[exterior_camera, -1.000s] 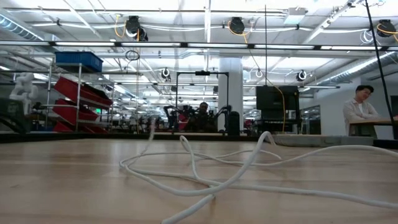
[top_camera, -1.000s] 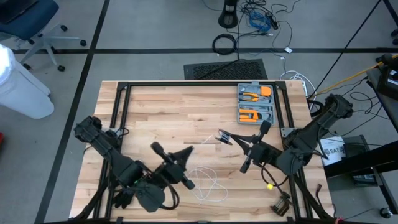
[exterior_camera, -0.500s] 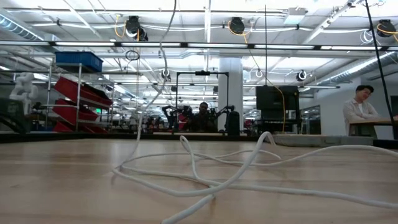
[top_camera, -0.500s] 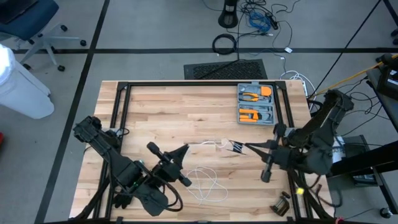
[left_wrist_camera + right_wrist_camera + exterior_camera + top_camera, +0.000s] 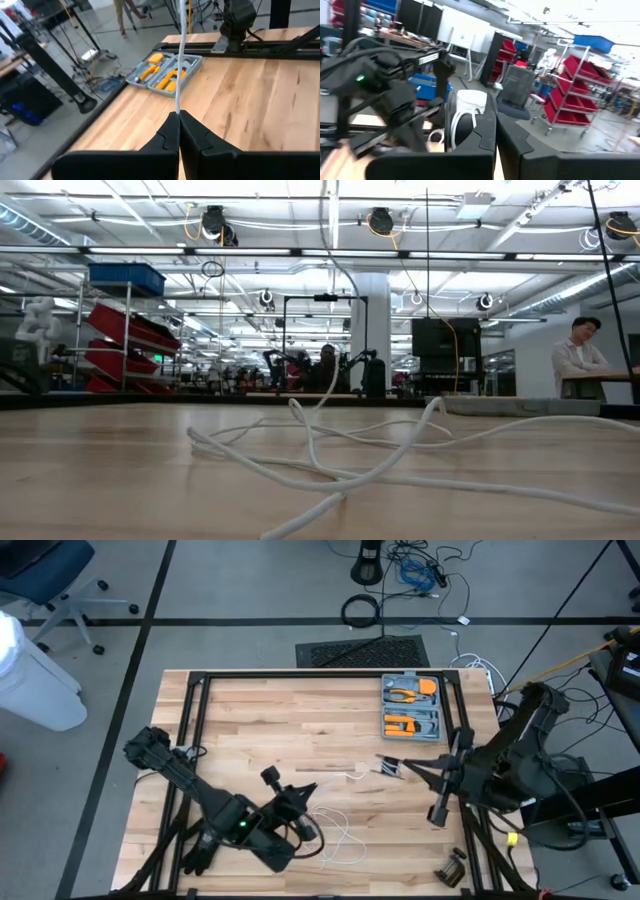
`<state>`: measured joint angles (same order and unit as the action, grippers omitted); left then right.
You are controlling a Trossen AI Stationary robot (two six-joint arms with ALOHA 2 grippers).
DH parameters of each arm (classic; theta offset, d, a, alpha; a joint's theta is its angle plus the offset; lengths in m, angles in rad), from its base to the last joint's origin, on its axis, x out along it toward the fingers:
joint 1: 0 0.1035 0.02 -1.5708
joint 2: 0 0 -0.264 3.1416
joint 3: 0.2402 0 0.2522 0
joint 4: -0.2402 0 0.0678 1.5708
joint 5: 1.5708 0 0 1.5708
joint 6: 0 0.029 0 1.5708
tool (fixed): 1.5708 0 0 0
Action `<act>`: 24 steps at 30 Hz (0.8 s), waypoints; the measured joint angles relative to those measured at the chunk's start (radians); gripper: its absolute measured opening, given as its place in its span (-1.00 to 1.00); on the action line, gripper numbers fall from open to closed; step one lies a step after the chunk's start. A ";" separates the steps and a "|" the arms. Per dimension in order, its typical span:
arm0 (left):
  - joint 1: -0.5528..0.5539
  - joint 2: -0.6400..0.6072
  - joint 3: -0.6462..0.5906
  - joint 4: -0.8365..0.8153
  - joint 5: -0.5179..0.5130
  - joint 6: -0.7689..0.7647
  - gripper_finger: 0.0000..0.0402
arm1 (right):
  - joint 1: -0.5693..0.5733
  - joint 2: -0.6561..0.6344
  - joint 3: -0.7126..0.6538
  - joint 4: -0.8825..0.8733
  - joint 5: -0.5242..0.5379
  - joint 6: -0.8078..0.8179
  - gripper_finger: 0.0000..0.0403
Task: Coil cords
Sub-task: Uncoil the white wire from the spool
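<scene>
1. Honestly nowhere near done: white cord (image 5: 335, 840) mostly sprawled in loose loops on the counter (image 5: 280, 730), near the front edge, between the two arms. No tidy coil anywhere yet.
2. Left gripper (image 5: 178, 117) raised near front-centre, fingers (image 5: 167, 135) pressed together and pinching the cord, strand running straight up out of the tips.
3. Right gripper (image 5: 403, 768) mid-counter on the right, just below the tool case (image 5: 411, 707), fingers shut around the small dark-and-white wound end of the cord (image 5: 386, 767). Looks like the start of a bundle, judging by the stripes.
4. Still to do: pretty much all the winding, plus tucking the loose tail.
5. Cord thin, round, smooth and floppy, holds soft curves in the low view (image 5: 330, 470). Counter pale butcher-block wood with visible grain strips, black metal frame around it. Tool case grey plastic with orange-handled tools.
</scene>
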<state>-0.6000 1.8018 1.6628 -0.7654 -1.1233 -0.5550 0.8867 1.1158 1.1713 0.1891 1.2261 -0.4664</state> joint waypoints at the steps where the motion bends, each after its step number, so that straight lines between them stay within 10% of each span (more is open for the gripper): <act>1: 0.006 0.006 -0.001 0.004 0.004 -0.004 -0.99 | -0.009 0.000 0.000 0.016 0.000 -0.018 -1.00; 24: 0.097 0.132 -0.002 0.631 0.345 0.450 -0.99 | -0.359 0.052 0.000 -0.131 0.008 0.099 -1.00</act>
<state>-0.5028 1.9340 1.6604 -0.1345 -0.7785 -0.1048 0.5278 1.1679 1.1713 0.0582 1.2337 -0.3672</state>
